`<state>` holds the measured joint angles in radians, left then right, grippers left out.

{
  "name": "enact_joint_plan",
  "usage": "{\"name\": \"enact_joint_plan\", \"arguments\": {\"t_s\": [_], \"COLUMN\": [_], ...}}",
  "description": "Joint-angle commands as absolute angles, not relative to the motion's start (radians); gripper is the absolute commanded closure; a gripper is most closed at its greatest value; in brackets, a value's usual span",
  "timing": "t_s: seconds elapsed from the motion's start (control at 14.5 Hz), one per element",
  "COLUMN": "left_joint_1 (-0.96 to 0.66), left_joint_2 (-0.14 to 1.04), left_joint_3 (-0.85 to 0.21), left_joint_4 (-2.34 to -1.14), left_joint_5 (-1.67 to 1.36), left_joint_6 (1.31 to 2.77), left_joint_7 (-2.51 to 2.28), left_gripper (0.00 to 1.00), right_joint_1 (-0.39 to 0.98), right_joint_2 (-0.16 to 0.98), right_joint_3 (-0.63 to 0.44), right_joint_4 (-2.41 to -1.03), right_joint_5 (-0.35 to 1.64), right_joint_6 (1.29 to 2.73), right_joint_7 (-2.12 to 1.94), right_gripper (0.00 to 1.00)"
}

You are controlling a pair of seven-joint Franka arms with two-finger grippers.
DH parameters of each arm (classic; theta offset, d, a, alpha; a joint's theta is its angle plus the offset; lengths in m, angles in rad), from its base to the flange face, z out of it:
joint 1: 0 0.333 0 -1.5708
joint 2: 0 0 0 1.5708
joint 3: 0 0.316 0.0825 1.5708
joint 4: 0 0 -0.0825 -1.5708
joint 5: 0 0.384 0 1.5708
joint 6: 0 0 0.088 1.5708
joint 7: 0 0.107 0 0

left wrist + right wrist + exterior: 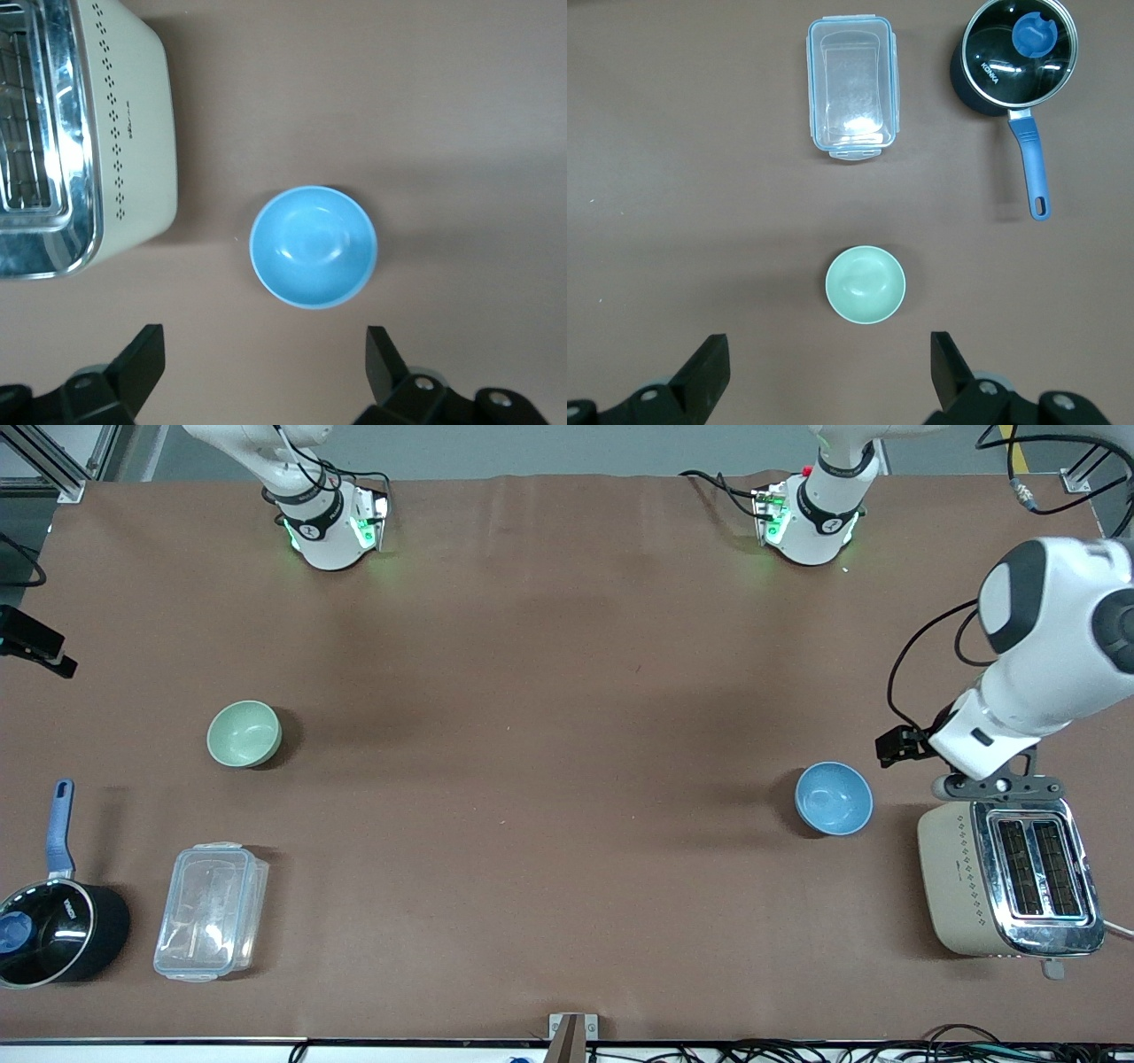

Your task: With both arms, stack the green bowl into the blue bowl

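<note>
Bowls number two: we see one green bowl (244,733) toward the right arm's end and one blue bowl (833,798) beside one toaster (1010,877). Both the left gripper (264,372) and right gripper (829,376) hover wide open, empty.

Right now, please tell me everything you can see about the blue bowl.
The blue bowl is small, round and sky-blue, smooth and plain, with a soft shine inside. It looks empty and stands upright on the brown table, toward the left arm's end, beside the toaster but not touching it. Nothing holds it: the left gripper hangs above with its fingers open. The green bowl stands apart, toward the right arm's end.
</note>
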<state>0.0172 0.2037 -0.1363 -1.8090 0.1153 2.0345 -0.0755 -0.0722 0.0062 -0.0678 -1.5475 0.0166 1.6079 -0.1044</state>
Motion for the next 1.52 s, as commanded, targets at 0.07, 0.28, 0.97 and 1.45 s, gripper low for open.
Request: {"name": "enact_joint_plan", "arguments": {"t_s": [0.07,0.28,0.97,1.45], "left_joint_1": [0.037,0.066,0.101,0.103], "left_joint_2": [0.212,0.250,0.399,0.442], "left_joint_3": [-0.135,-0.133,-0.133,-0.127], "left_joint_4": [-1.972,-2.054,-2.117,-2.117], "left_joint_5": [0.143,0.146,0.146,0.146], "left_joint_6": [2.247,2.417,2.666,2.692], "left_joint_7": [-0.083,-0.083,-0.083,-0.083], "left_gripper": [0.00,0.00,0.08,0.23], "right_joint_1": [-0.086,-0.116,-0.170,-0.228], "right_joint_2": [-0.008,-0.008,0.165,0.238], "right_joint_3": [-0.072,-0.074,-0.072,-0.071], "right_joint_4": [-1.707,-1.854,-2.246,-2.281], "right_joint_5": [0.005,0.006,0.008,0.011], "right_joint_6": [1.745,1.905,2.388,2.387], "right_joint_7": [-0.123,-0.176,-0.190,-0.206], "right_gripper": [0.00,0.00,0.02,0.02]}}
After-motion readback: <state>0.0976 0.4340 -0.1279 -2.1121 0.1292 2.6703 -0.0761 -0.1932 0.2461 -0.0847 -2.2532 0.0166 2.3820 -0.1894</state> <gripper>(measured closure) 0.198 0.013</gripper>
